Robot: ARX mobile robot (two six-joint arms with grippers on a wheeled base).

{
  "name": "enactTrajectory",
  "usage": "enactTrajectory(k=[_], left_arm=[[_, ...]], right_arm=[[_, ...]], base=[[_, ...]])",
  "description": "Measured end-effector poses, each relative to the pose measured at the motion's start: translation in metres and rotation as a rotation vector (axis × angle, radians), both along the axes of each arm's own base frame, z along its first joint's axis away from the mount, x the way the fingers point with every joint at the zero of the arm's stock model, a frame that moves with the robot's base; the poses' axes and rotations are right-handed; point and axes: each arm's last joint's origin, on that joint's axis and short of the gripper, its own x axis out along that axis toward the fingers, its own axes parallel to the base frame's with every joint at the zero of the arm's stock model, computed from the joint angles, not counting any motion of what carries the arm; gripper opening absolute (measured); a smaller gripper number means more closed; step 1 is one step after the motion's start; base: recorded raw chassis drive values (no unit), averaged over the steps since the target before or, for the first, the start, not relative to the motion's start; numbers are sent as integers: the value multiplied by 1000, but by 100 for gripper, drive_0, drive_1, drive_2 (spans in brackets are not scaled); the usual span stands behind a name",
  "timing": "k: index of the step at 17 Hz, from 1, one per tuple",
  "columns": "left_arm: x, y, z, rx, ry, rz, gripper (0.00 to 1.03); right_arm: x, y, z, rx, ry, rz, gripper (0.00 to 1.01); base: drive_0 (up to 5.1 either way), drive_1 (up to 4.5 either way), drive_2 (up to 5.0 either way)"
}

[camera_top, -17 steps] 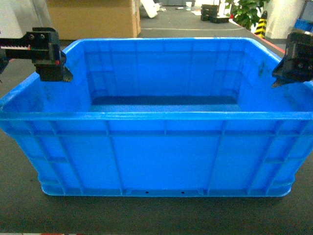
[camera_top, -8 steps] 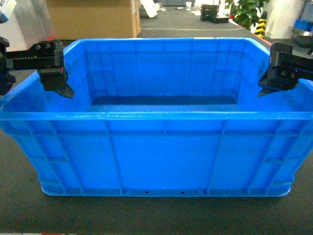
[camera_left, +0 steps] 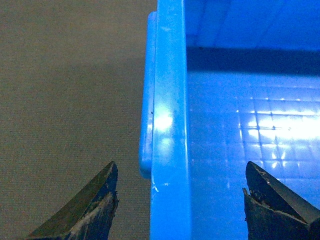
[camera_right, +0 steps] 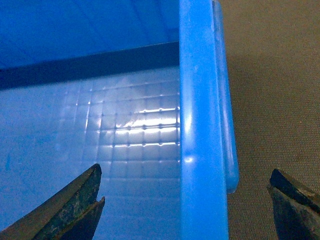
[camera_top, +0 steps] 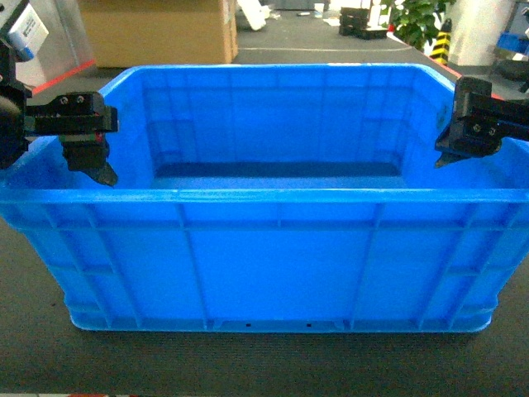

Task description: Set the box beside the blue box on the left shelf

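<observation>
The big blue crate (camera_top: 273, 248) stands on a dark grey mat (camera_top: 264, 364), and its open top lies between the 2 grippers. The left gripper (camera_left: 182, 200) is over the crate's left wall: its jaws are wide apart, with 1 fingertip (camera_left: 95, 200) outside the rim above the mat and the other above the gridded floor inside, so the thick rim passes between them without contact. The right gripper (camera_right: 187, 205) is over the right wall in the same way, jaws spread, 1 fingertip (camera_right: 75, 205) inside above the floor and 1 outside above the mat. Beyond both grippers, behind the crate, there are a cardboard box (camera_top: 157, 31) and a green plant (camera_top: 417, 18).
</observation>
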Motion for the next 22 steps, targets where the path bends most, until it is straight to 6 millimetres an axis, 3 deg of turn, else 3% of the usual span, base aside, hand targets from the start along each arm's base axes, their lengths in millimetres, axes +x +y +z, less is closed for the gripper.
enactTrajectory(k=[2,3,4,5,6,10,18,22], left_arm=[[1,0,-2,0,7,0,65],[1,0,-4,-1,19,-2,45],[1,3,-4,-10,20,10,17],[2,3,-3,-12,-16,-3,9],[-7,-1,0,-22,-76,-24,8],[-28,-1,42,-58,-334,-53,8],[-39,-1,61,-81,-488,-50,8],[-46,-3,49,-81,-456,-49,8]], right_arm=[[0,0,0,2,2,-1,98],[0,0,0,4,1,-1,97],[0,0,-1,9,6,8,68],[0,0,-1,1,8,-2,38],[1,0,1,-37,-32,-22,22],[-21,-2,53,-50,-318,-43,22],[-35,-2,80,-58,-462,-52,21],[-40,-1,71,-88,-475,-63,21]], base=[[0,0,0],[0,0,0],[0,0,0],[0,0,0],[0,0,0],[0,0,0],[0,0,0],[0,0,0]])
